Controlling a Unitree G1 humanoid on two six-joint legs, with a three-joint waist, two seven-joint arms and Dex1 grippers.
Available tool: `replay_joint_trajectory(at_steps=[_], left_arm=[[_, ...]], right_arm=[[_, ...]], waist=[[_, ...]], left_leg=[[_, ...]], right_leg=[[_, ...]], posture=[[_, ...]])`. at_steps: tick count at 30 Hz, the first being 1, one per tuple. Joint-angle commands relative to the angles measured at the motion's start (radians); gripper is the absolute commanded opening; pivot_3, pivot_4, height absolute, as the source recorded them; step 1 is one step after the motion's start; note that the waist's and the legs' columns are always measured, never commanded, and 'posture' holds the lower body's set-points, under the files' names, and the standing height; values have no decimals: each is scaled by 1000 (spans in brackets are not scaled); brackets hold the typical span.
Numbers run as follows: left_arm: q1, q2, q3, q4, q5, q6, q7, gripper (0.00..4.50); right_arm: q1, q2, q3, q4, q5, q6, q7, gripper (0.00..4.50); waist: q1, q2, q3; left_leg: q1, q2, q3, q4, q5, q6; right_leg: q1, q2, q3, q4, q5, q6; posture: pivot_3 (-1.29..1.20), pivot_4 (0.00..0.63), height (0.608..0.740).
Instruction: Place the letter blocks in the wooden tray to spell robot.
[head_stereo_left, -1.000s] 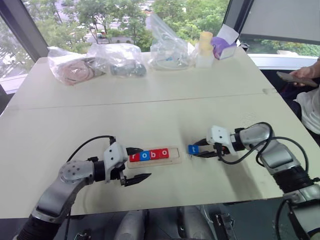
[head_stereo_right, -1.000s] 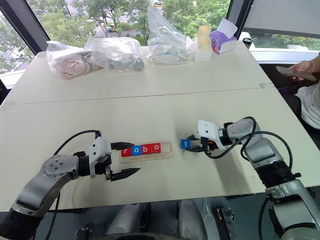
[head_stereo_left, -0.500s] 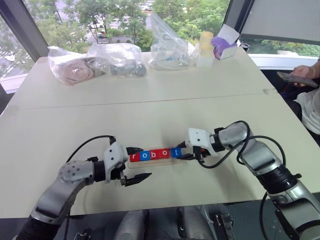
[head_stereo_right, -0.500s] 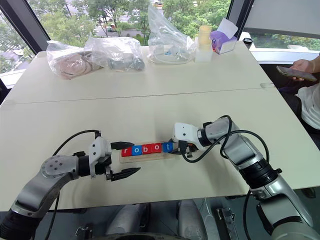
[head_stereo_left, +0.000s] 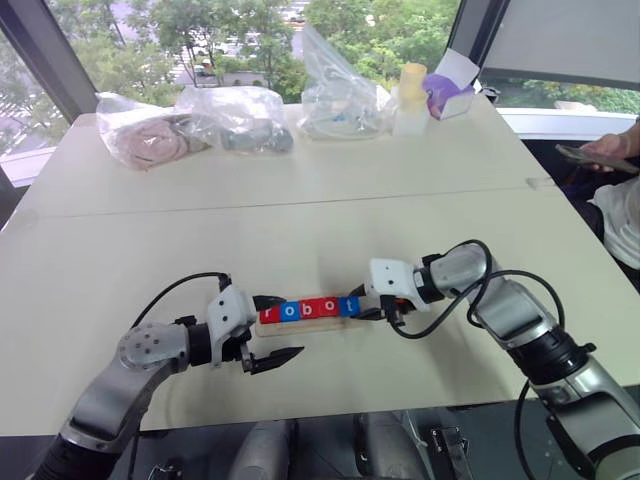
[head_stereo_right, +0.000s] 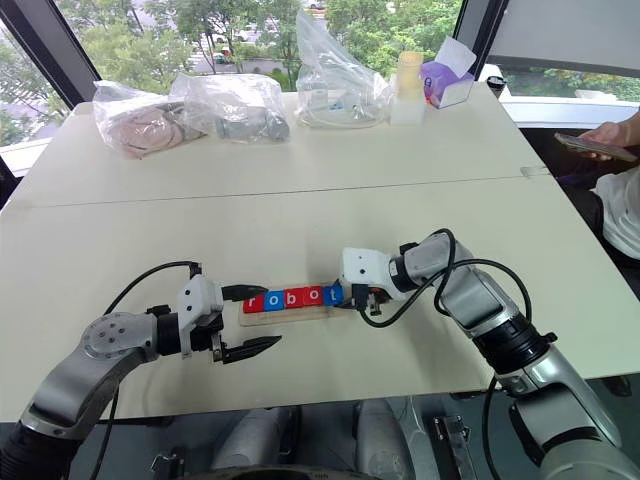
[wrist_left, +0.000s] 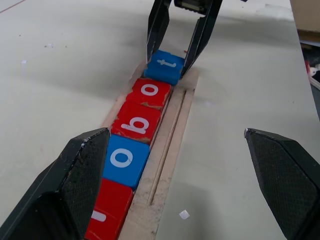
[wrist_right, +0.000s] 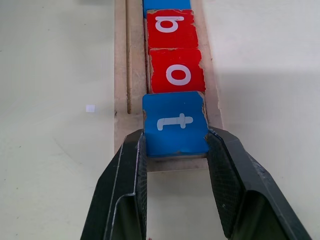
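Note:
The wooden tray (head_stereo_left: 322, 323) lies near the table's front edge, in front of me. Four letter blocks sit in its slot: red r (wrist_left: 107, 220), blue o (wrist_left: 122, 159), red b (wrist_left: 136, 125), red o (wrist_left: 150, 92). At the tray's right end, against the red o, is the blue t (wrist_right: 175, 124), with my right gripper (wrist_right: 176, 137) shut on its two sides. The t leaves a strip of the tray's end rim showing. My left gripper (head_stereo_left: 279, 327) stands open at the tray's left end, one finger on each side of it, holding nothing.
Clear plastic bags (head_stereo_left: 235, 118) with items lie along the table's far edge, beside a pale stacked cup (head_stereo_left: 411, 92) and a purple tissue box (head_stereo_left: 447, 92). A person's hand with a phone (head_stereo_left: 592, 152) shows at the right edge.
My right gripper has carried the blue t leftward from the open table to the tray's right end, beside the red o. The left gripper has stayed put and open.

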Motion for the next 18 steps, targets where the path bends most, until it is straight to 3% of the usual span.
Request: replay_joint_trajectory(at_steps=[1,5,13,18], left_arm=[[7,4,21,-34,-8,-5,7,4500],[5,2,20,-30,-7,-6,9,4500],[6,1,20,-28,-8,-1,14,4500],[27,29,53,-43,-30,21,4,4500]], right_arm=[[-22,11,-7,-5,-1,-10,-2,2530],[-26,14,-10,-10,1,-4,-1,4476],[-40,-13,-91,-42,39,49,-23,4476],[46,-100,-200,-196,132,167,-5,4476]], waist=[[0,0,0],[0,0,0],[1,0,0],[4,0,0]], left_leg=[[0,0,0,0,0,0],[0,0,0,0,0,0],[0,0,0,0,0,0],[0,0,0,0,0,0]], right_leg=[[0,0,0,0,0,0],[0,0,0,0,0,0],[0,0,0,0,0,0],[0,0,0,0,0,0]], posture=[[0,150,740],[0,150,740],[0,150,740],[0,150,740]])
